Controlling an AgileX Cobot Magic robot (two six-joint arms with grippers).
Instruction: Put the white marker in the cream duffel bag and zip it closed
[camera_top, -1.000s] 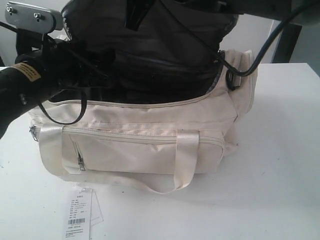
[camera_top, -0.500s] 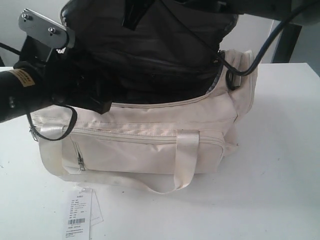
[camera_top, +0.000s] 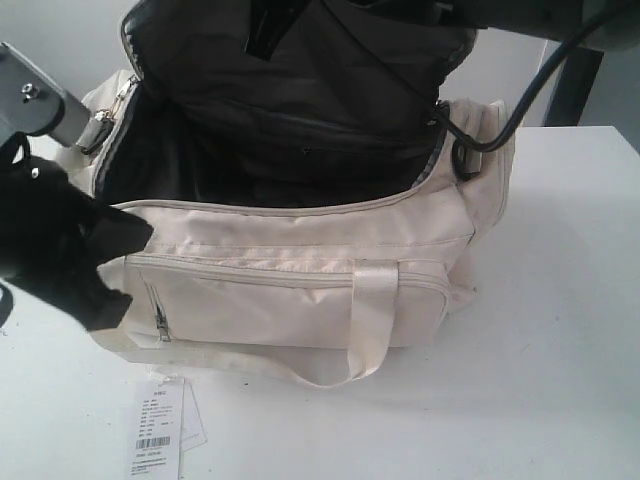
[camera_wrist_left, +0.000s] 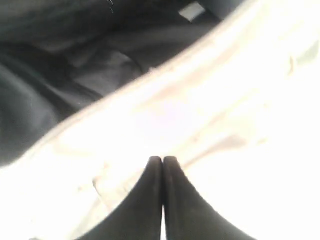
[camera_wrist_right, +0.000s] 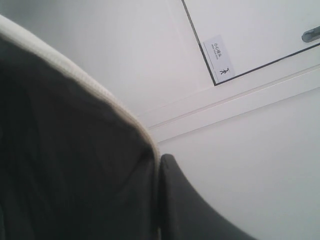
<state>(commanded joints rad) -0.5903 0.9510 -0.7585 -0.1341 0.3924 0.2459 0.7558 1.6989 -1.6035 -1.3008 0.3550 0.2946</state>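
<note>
The cream duffel bag (camera_top: 300, 260) lies on the table with its top open, showing a dark lining (camera_top: 250, 150). Its lid flap (camera_top: 300, 70) is pulled upright. My right gripper (camera_wrist_right: 159, 161) is shut on the flap's cream-edged rim (camera_wrist_right: 100, 95), high above the bag. My left gripper (camera_wrist_left: 163, 159) is shut with nothing in it. It hangs just outside the bag's near rim (camera_wrist_left: 165, 110), and its black bulk (camera_top: 75, 255) covers the bag's front left corner. The white marker is out of view.
A white paper barcode tag (camera_top: 158, 432) lies on the white table (camera_top: 560, 320) in front of the bag. A black cable (camera_top: 490, 140) loops over the bag's right end. A grey zipper pull (camera_top: 100, 128) hangs at the left end.
My left arm has drawn back from over the bag's opening, leftward and down to the front left corner. The bag's left end and zipper pull now show. The flap stays held up.
</note>
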